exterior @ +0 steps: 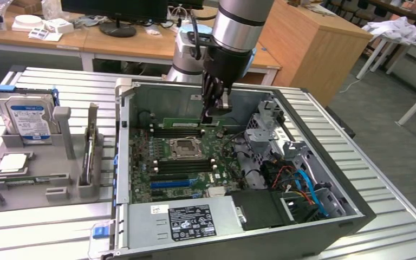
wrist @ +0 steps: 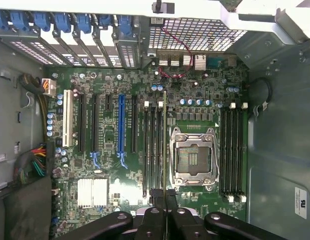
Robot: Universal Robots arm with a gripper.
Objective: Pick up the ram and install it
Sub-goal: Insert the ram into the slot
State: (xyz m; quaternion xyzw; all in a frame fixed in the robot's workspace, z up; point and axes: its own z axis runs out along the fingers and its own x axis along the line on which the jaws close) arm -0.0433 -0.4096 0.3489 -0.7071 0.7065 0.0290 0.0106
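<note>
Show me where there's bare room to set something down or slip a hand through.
Bare ribbed table lies between the grey holder and the near edge, and in a strip along the computer case on the exterior view's right. Inside the case it is crowded: motherboard, cables, and the fingers gripping the ram.

The computer case (exterior: 157, 103) is bare matt grey sheet metal. The motherboard (wrist: 195, 90) and the ram (wrist: 165, 130) are green circuit board with a slight sheen. The CPU socket (wrist: 194, 157) frame is bright polished metal. The table (exterior: 381, 162) is ribbed matt metal; the parts holder (exterior: 20, 187), matt grey plastic.
</note>
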